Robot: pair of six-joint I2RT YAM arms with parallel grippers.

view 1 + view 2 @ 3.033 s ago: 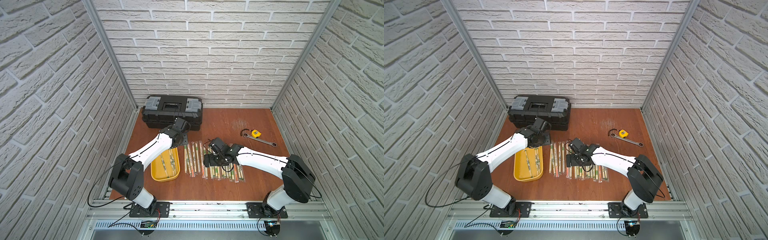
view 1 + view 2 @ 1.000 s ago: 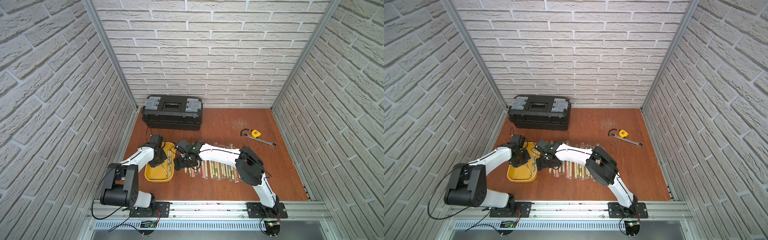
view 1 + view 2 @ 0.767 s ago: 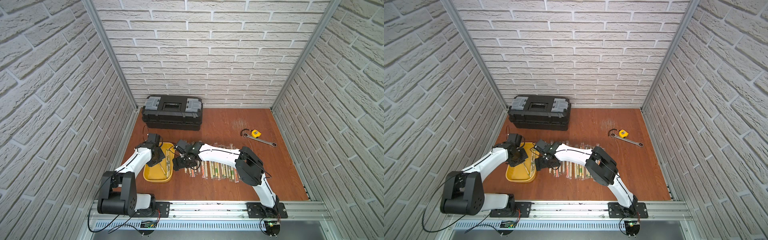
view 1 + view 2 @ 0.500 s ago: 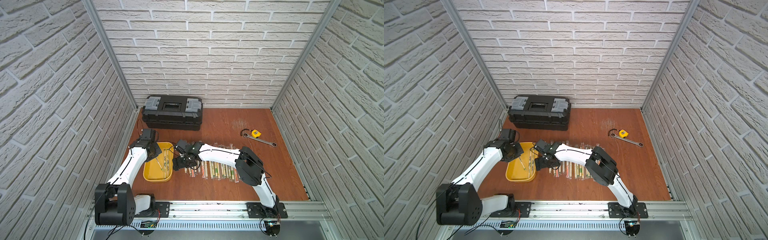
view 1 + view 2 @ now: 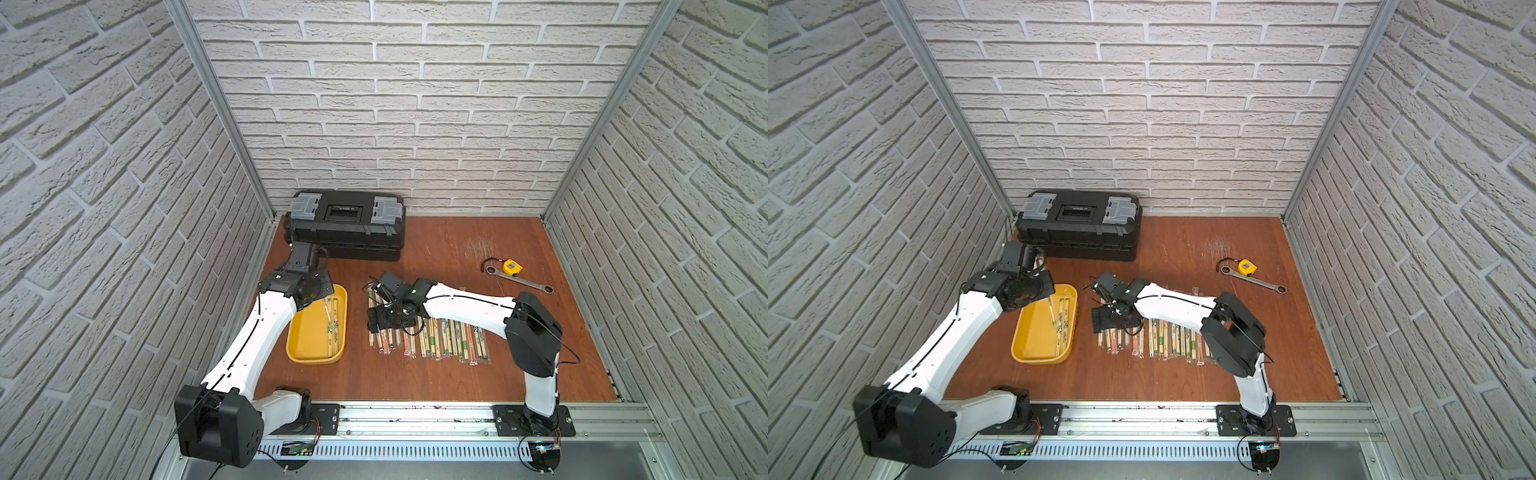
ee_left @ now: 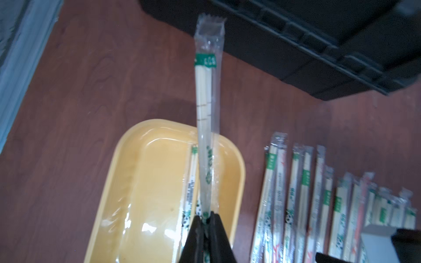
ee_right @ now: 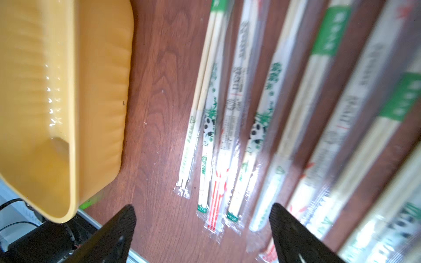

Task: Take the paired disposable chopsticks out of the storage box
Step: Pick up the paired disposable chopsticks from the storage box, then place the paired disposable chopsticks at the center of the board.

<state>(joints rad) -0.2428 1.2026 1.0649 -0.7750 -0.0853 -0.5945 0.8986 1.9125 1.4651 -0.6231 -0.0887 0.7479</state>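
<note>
Your left jaws are clamped around the middle of one pair of chopsticks (image 6: 208, 113) in a green-printed sleeve, lifted above the yellow storage box (image 5: 305, 345). A few more pairs (image 5: 333, 332) lie in the box along the side nearest the row. Your right jaws stand wide, holding nothing, low over the row of pairs (image 5: 436, 340) laid out on the desk (image 5: 457, 378) just beside the box.

One pair (image 5: 1052, 312) held over the tray (image 5: 1034, 336)
The left gripper (image 5: 1048, 296) grips it, tilted, at 9 o'clock; more chopsticks (image 5: 1167, 338) lie in a row at 6 o'clock; the toolbox (image 5: 1077, 226) sits at 11 o'clock.
</note>
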